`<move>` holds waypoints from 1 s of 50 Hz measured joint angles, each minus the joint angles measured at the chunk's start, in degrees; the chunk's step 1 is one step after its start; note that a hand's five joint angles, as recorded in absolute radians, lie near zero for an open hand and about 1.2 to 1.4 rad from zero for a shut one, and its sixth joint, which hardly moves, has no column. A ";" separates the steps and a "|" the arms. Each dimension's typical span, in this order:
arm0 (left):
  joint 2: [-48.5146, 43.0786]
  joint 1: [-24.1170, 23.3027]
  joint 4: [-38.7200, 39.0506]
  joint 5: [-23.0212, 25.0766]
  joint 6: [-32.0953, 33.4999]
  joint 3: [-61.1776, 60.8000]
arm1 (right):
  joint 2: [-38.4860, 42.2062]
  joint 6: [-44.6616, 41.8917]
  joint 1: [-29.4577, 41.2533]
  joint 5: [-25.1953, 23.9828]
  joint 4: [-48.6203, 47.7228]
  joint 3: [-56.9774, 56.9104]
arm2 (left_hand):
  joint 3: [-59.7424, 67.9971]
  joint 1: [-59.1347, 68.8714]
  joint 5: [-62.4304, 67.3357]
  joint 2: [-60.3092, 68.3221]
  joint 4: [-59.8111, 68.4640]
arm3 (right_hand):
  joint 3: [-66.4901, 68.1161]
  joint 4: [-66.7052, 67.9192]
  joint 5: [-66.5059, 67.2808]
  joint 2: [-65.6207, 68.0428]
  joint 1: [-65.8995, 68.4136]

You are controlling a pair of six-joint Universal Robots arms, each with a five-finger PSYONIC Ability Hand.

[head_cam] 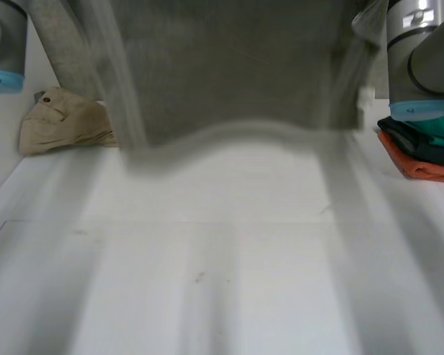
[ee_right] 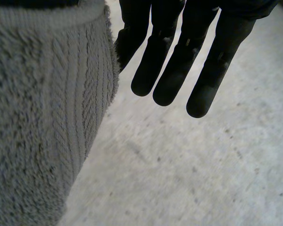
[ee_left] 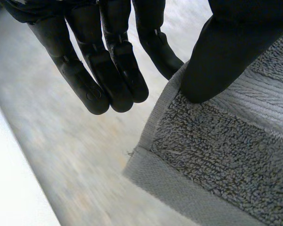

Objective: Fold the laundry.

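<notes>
Lying beige garment (head_cam: 66, 122): seen crumpled at the far left of the table (head_cam: 222, 281), well apart from the action and touched by neither hand.
Left arm (head_cam: 4, 44): raised high at the left, its wrist carried above the table.
Left hand (ee_left: 108, 70): an upper corner of the grey towel (ee_left: 226, 169) is pinched between the thumb (ee_left: 217, 61) and the nearest finger. The other fingers are held almost straight and loose beside the hem, with nothing in them.
Grey towel (head_cam: 237, 66): held up off the table as a sheet between the two hands, its top edge stretched left to right and its length hanging straight down from the fingers. The wavy lower hem is seen low over the far part of the table. Whether it touches cannot be told.
Right hand (ee_right: 179, 61): the towel's other upper edge (ee_right: 37, 117) appears to be nipped between the thumb and the finger next to it, while the remaining fingers are stretched straight out, clear of the cloth.
Right arm (head_cam: 422, 59): raised to match the left, so the load is shared evenly and neither hand is nearer.
Folded pile (head_cam: 422, 151): orange, teal and black items are stacked at the right, untouched.
Next move, as judged: the sheet is likely to be lowered hem first and spread flat, with both pinches kept level.
</notes>
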 measured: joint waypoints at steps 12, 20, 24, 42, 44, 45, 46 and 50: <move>9.80 3.19 2.75 4.45 -2.45 -24.67 | -9.76 1.98 -0.38 -3.39 7.11 18.76 | 0.00 0.00 0.00 0.00 0.00 | 0.00 0.00 0.39 0.00 0.00; 13.37 5.58 2.08 8.25 -0.62 -47.85 | -11.02 3.47 -1.80 -10.42 12.88 36.10 | 0.00 0.00 0.00 0.00 0.00 | 0.00 0.00 0.84 0.00 0.00; 12.95 6.36 1.12 9.43 2.74 -56.11 | -8.83 3.33 -2.55 -12.77 13.84 41.93 | 0.00 0.00 0.00 0.00 0.00 | 0.00 0.00 1.09 0.00 0.00; 9.89 8.38 -5.75 8.54 15.70 -64.50 | -2.34 2.35 -6.58 -3.85 21.16 44.01 | 0.00 0.00 0.00 0.00 0.00 | -21.41 -22.21 -21.44 -20.76 -18.85; 10.19 8.34 -5.95 8.57 15.52 -64.46 | -2.34 2.76 -6.83 -2.69 21.73 43.74 | 0.00 0.00 0.00 0.00 0.00 | -10.03 -10.68 -9.66 -8.96 -7.01; 10.43 8.30 -6.09 8.57 15.38 -64.46 | -2.38 2.93 -6.99 -2.03 22.14 43.60 | 0.00 0.00 0.00 0.00 0.00 | -5.57 -6.10 -4.43 -4.42 -2.49; 10.69 8.24 -6.24 8.58 15.26 -64.48 | -2.46 3.04 -7.18 -1.45 22.66 43.50 | 0.00 0.00 0.00 0.00 0.00 | -1.85 -2.18 -0.98 -0.79 -0.14; 11.77 7.91 -7.25 8.54 15.04 -64.90 | -3.48 2.87 -7.71 -0.52 24.93 43.67 | 0.00 0.00 0.00 0.00 0.00 | -0.12 -0.24 -0.36 0.08 -0.14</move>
